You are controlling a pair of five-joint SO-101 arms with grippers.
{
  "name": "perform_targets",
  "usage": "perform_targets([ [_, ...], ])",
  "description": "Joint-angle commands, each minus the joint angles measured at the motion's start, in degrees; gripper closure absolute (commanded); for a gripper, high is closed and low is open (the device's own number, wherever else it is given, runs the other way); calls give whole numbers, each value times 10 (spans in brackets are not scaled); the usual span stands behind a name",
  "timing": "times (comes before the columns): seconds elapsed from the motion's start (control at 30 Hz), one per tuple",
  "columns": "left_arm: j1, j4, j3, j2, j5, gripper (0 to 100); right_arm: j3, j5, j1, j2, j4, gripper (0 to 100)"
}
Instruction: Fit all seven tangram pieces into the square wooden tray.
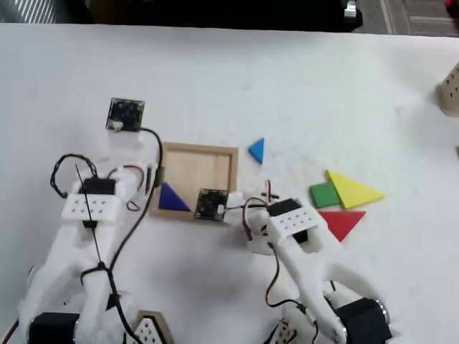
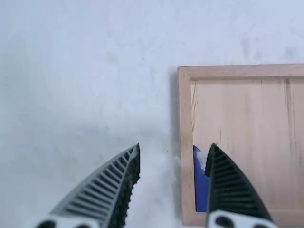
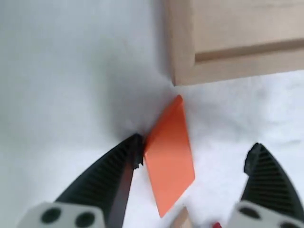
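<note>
The square wooden tray (image 1: 215, 154) lies mid-table with a dark blue triangle (image 1: 171, 198) in its near left corner. My left gripper (image 2: 173, 152) is open and straddles the tray's left rim (image 2: 184, 142), one finger over the bare table, the other over the blue triangle (image 2: 200, 183). My right gripper (image 3: 195, 147) is open around an orange parallelogram (image 3: 168, 161) on the table just outside a tray corner (image 3: 183, 57); one finger (image 3: 126, 161) touches its edge. To the right lie a small blue triangle (image 1: 257, 150), a green square (image 1: 324, 195), a yellow triangle (image 1: 351, 190) and a red triangle (image 1: 342, 222).
The right arm (image 1: 290, 218) sits between the tray and the loose pieces, the left arm (image 1: 90, 204) left of the tray. A wooden block (image 1: 450, 89) stands at the right edge. Another wooden piece (image 1: 154, 330) lies near the front edge.
</note>
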State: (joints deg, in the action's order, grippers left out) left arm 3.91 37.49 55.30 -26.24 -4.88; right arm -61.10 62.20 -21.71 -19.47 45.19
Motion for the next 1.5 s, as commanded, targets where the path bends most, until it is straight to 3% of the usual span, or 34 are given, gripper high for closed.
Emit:
perform_targets([
  [0.0,3,-10,-3,-22,-5,766,21,61,53,0,8,673],
  [0.1,6,-10,-2,-22,-5,766,21,113,75,5,11,691],
  [0.33,-12,-10,-2,-22,-6,766,21,113,77,5,12,767],
  [0.5,0,-10,2,-22,-6,766,33,91,58,0,38,636],
  [0.57,-1,-12,0,-22,-6,766,39,95,56,5,51,629],
  [0.7,-8,-11,2,-22,-6,766,40,107,58,22,51,717],
  [0.9,-8,-10,2,-22,-6,766,56,104,57,43,52,965],
  [0.97,-8,-10,2,-23,-6,766,56,100,58,43,55,977],
  [1.27,21,-11,-8,-24,13,766,189,-174,46,-4,124,978],
  [1.47,49,-13,-17,-22,64,766,280,-282,-24,-17,182,978],
])
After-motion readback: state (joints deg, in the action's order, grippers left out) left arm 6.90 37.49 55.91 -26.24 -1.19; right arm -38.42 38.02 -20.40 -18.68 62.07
